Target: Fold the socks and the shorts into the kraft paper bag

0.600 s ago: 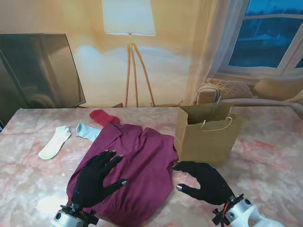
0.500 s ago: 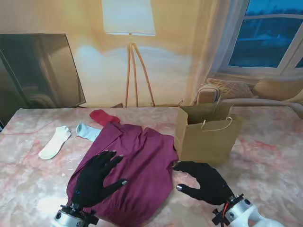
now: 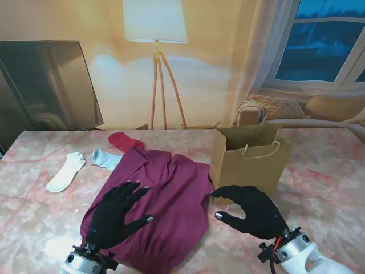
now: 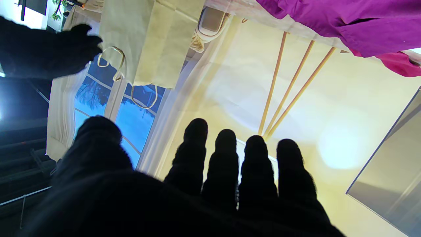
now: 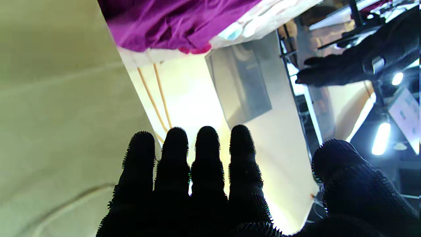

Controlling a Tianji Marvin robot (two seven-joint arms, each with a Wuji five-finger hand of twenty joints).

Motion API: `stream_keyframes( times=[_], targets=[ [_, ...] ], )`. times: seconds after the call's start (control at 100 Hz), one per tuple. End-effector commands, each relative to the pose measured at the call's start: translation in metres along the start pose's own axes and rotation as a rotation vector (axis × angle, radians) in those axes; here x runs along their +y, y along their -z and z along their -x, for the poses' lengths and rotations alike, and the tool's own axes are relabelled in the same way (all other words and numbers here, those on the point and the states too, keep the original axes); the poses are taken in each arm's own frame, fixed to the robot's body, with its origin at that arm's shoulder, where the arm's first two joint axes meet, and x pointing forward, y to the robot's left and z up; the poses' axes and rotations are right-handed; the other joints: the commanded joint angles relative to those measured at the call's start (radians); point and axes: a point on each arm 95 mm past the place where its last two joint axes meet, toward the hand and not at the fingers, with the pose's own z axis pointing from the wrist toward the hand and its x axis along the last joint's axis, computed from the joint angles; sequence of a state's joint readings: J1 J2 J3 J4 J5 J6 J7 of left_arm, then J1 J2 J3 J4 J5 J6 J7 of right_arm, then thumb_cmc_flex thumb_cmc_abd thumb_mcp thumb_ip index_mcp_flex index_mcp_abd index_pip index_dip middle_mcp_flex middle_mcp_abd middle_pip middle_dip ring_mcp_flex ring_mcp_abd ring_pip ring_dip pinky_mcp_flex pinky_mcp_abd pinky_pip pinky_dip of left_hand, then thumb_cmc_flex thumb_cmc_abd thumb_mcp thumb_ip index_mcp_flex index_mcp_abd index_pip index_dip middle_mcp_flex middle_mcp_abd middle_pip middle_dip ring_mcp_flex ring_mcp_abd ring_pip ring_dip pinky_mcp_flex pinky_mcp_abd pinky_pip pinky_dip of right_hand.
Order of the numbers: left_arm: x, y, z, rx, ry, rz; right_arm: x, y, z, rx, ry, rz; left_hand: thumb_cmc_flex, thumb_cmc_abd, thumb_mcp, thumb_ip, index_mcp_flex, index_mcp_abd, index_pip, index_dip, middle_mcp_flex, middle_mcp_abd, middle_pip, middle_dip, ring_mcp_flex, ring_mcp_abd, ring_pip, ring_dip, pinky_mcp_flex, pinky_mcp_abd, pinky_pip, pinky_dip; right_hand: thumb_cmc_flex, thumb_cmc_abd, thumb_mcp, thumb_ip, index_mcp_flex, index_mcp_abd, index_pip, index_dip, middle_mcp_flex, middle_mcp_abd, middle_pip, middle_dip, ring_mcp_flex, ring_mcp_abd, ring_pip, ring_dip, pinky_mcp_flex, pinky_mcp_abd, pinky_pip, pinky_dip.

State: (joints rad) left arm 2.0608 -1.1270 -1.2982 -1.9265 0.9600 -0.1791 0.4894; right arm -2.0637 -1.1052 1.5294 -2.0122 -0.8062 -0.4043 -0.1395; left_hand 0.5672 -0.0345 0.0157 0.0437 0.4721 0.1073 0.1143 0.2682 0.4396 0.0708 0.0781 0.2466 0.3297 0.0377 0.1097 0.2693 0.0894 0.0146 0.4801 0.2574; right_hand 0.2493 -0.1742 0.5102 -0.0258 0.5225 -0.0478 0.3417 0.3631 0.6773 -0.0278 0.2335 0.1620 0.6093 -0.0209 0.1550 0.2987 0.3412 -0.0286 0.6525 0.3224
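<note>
The left hand [image 3: 116, 216] hovers palm down over the near left part of the shorts [image 3: 165, 205], its fingers [image 3: 132, 189] spread wide and pointing away from me, thumb out toward the right; it holds nothing, though whether the palm touches the cloth I cannot tell. The right hand [image 3: 252, 210] sits just right of the shorts' edge, in front of the paper bag [image 3: 249, 162]; its fingers are loosely curled and apart, thumb and forefinger bent toward each other with a gap between, gripping nothing.

The shorts lie flat and rumpled on the table [image 3: 331, 188], reaching from under the left fingers out to a red sock [image 3: 124, 140] at their far end; a pale blue sock [image 3: 105, 158] and a white sock [image 3: 65, 172] lie beyond the left fingertips, off to the left, clear of the cloth. The bag stands upright and open just beyond the right fingers, close beside the shorts.

The left wrist view shows four straight fingers [image 4: 227, 164] side by side with open air past them, the shorts' hem [image 4: 345, 23], the bag's handles [image 4: 113, 64] and the other hand [image 4: 42, 52]; the right wrist view shows the bag's wall [image 5: 59, 108] filling the space right beside the little finger [image 5: 138, 164], which the stand view does not make plain, and the left hand [image 5: 355, 62] held off the table.
</note>
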Motion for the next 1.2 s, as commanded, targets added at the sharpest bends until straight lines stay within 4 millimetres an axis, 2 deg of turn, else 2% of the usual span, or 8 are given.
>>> stream_keyframes(
  times=[0.0, 0.37, 0.52, 0.57, 0.65, 0.74, 0.9, 1.19],
  targets=[
    [-0.002, -0.002, 0.001, -0.001, 0.005, -0.004, 0.022, -0.008, -0.008, 0.027, 0.034, 0.035, -0.015, 0.037, 0.0, 0.014, 0.008, -0.006, 0.004, 0.008, 0.032, 0.003, -0.001, -0.004, 0.024, 0.002, 0.0, 0.003, 0.003, 0.002, 0.007, 0.009, 0.016, -0.006, -0.038, -0.016, 0.012, -0.022, 0.012, 0.013, 0.019, 0.004, 0.003, 0.013, 0.019, 0.005, 0.015, 0.016, 0.003, -0.002, 0.023, 0.013],
    [-0.003, -0.014, 0.007, 0.003, 0.01, 0.013, 0.105, -0.043, -0.005, 0.001, 0.157, 0.187, -0.013, 0.037, -0.001, 0.014, 0.01, -0.006, 0.003, 0.009, 0.036, 0.003, 0.0, -0.003, 0.027, 0.002, 0.001, 0.004, 0.008, 0.002, 0.019, 0.014, 0.094, -0.025, -0.023, -0.011, 0.085, -0.033, 0.081, 0.061, 0.086, -0.002, 0.055, 0.038, 0.087, 0.013, 0.041, 0.042, 0.043, 0.011, 0.069, 0.0],
    [-0.003, -0.02, 0.009, 0.007, 0.01, 0.021, 0.13, -0.061, 0.001, -0.032, 0.205, 0.224, -0.012, 0.036, -0.001, 0.014, 0.01, -0.005, 0.003, 0.009, 0.038, 0.005, 0.001, -0.003, 0.029, 0.004, 0.002, 0.004, 0.008, 0.004, 0.021, 0.015, 0.073, -0.096, 0.27, -0.035, 0.154, -0.063, 0.15, 0.154, 0.167, -0.006, 0.147, 0.084, 0.179, 0.027, 0.095, 0.102, 0.095, 0.03, 0.153, -0.005],
    [-0.003, -0.022, 0.01, 0.008, 0.01, 0.028, 0.137, -0.067, 0.003, -0.043, 0.223, 0.23, -0.012, 0.037, -0.001, 0.014, 0.011, -0.004, 0.003, 0.009, 0.039, 0.003, 0.001, -0.003, 0.03, 0.003, 0.002, 0.004, 0.008, 0.004, 0.022, 0.015, 0.111, -0.143, 0.348, -0.086, 0.173, -0.081, 0.186, 0.16, 0.193, -0.014, 0.173, 0.103, 0.209, 0.03, 0.113, 0.124, 0.112, 0.039, 0.177, 0.005],
    [-0.003, -0.024, 0.012, 0.008, 0.01, 0.032, 0.145, -0.077, 0.006, -0.06, 0.262, 0.238, -0.012, 0.037, -0.001, 0.014, 0.012, -0.005, 0.004, 0.009, 0.04, 0.003, 0.001, -0.002, 0.032, 0.004, 0.003, 0.004, 0.008, 0.003, 0.022, 0.015, 0.224, -0.276, 0.443, -0.191, 0.16, -0.144, 0.41, 0.066, 0.253, -0.028, 0.241, 0.157, 0.282, 0.034, 0.173, 0.189, 0.162, 0.062, 0.242, 0.047],
    [-0.003, -0.026, 0.015, 0.007, 0.012, 0.031, 0.154, -0.089, 0.01, -0.082, 0.313, 0.246, -0.011, 0.036, -0.001, 0.014, 0.013, -0.005, 0.004, 0.009, 0.04, 0.002, 0.001, -0.002, 0.033, 0.002, 0.003, 0.004, 0.008, 0.004, 0.023, 0.015, 0.322, -0.428, 0.538, -0.25, 0.213, -0.222, 0.554, 0.057, 0.333, -0.045, 0.316, 0.236, 0.366, 0.042, 0.258, 0.26, 0.243, 0.116, 0.314, 0.075],
    [-0.002, -0.029, 0.019, 0.003, 0.014, 0.033, 0.163, -0.113, 0.019, -0.136, 0.349, 0.193, -0.009, 0.034, 0.0, 0.013, 0.014, -0.004, 0.004, 0.01, 0.042, 0.004, 0.002, -0.002, 0.033, 0.003, 0.003, 0.004, 0.008, 0.005, 0.022, 0.015, 0.417, -0.633, 0.651, -0.258, 0.315, -0.295, 0.615, 0.078, 0.438, -0.057, 0.327, 0.322, 0.447, 0.054, 0.351, 0.332, 0.36, 0.18, 0.396, 0.073],
    [0.0, -0.031, 0.023, -0.003, 0.013, 0.046, 0.165, -0.154, 0.045, -0.23, 0.397, 0.017, -0.007, 0.034, 0.0, 0.013, 0.013, -0.007, 0.004, 0.01, 0.042, 0.001, 0.001, -0.002, 0.033, 0.002, 0.003, 0.005, 0.005, 0.009, 0.021, 0.014, 0.422, -0.693, 0.66, -0.265, 0.402, -0.324, 0.65, 0.05, 0.515, -0.058, 0.356, 0.314, 0.513, 0.059, 0.404, 0.389, 0.431, 0.198, 0.443, 0.061]
  ],
)
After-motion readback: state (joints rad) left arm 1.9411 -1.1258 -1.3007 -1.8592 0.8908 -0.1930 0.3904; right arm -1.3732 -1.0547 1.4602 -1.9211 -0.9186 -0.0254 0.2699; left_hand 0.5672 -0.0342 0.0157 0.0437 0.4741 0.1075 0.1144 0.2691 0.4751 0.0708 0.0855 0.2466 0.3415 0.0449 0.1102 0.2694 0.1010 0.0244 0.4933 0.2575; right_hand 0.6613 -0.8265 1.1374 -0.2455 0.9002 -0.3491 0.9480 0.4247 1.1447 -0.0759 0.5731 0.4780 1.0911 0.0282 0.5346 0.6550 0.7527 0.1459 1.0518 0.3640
